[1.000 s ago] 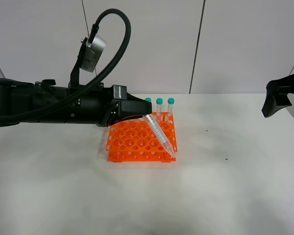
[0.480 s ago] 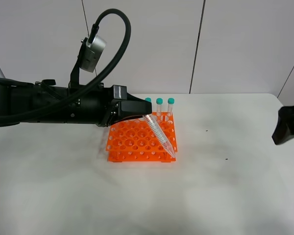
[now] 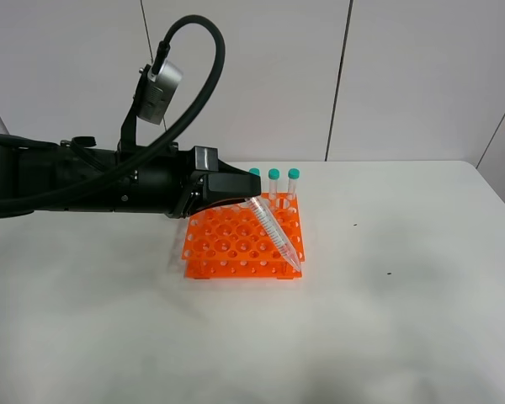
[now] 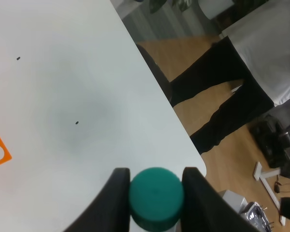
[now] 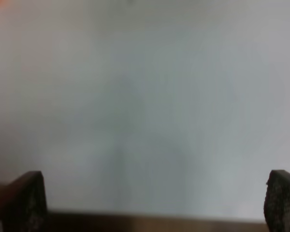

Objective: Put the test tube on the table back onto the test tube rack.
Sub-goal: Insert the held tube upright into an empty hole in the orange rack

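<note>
My left gripper (image 3: 244, 202) is shut on the test tube (image 3: 276, 235) near its cap. The clear tube slants down to the right over the orange test tube rack (image 3: 227, 246), its pointed tip at the rack's front right corner. In the left wrist view the teal cap (image 4: 156, 197) sits between the two fingers (image 4: 115, 198). Three capped tubes (image 3: 273, 183) stand in the rack's back row. My right gripper (image 5: 154, 203) is open and empty over the blurred white table (image 5: 145, 96); it is out of the exterior high view.
The white table (image 3: 387, 320) stretches wide around the rack. Its right edge and rounded corner show in the left wrist view (image 4: 183, 140), with a person's legs (image 4: 222, 92) on the floor beyond. The left arm and its cable (image 3: 93, 185) span the left side.
The right gripper, at the right edge of the exterior high view a second ago, has moved sideways and left that view. The left gripper and the tube have not moved.
</note>
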You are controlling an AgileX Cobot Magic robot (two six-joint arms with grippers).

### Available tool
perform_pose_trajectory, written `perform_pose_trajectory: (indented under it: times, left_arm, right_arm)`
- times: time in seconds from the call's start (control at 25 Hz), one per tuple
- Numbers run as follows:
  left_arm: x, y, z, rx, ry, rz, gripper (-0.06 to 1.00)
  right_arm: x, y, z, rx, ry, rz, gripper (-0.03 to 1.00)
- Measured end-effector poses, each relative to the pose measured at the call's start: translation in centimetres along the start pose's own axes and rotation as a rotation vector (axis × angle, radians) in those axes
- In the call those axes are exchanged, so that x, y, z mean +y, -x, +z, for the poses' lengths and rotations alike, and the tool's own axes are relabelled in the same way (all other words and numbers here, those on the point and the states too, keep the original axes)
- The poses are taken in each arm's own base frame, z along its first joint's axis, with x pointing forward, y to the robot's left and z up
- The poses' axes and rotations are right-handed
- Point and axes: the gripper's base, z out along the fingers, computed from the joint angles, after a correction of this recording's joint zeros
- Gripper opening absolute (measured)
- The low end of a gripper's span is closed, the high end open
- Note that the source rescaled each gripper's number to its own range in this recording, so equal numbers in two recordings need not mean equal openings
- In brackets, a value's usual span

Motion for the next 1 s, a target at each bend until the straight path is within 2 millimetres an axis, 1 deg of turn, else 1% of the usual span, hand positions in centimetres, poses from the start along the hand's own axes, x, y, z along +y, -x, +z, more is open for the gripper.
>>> perform_pose_trajectory:
  times: [0.16,0.32,0.52,0.72,0.88,1.0]
  left_arm:
    - [0.0,0.0,0.0,0.000,0.000,0.000,0.01]
    - [0.0,0.0,0.0,0.000,0.000,0.000,0.01]
    - [0.0,0.0,0.0,0.000,0.000,0.000,0.01]
    - [0.0,0.0,0.0,0.000,0.000,0.000,0.01]
    - [0.0,0.0,0.0,0.000,0.000,0.000,0.01]
    - [0.0,0.0,0.0,0.000,0.000,0.000,0.01]
  right_arm:
    - [0.2,-2.7,-0.9,-0.216,-0.006,0.007,1.00]
    - [0.4,-3.9,-1.6,-0.343,-0.009,0.005,1.00]
    - [0.4,-4.1,-1.7,-0.360,-0.009,0.004,1.00]
    - [0.5,-4.1,-1.7,-0.359,0.041,-0.039,1.00]
    - [0.5,-4.2,-1.8,-0.365,0.045,-0.042,1.00]
    - [0.5,-4.9,-2.4,-0.424,0.044,-0.045,1.00]
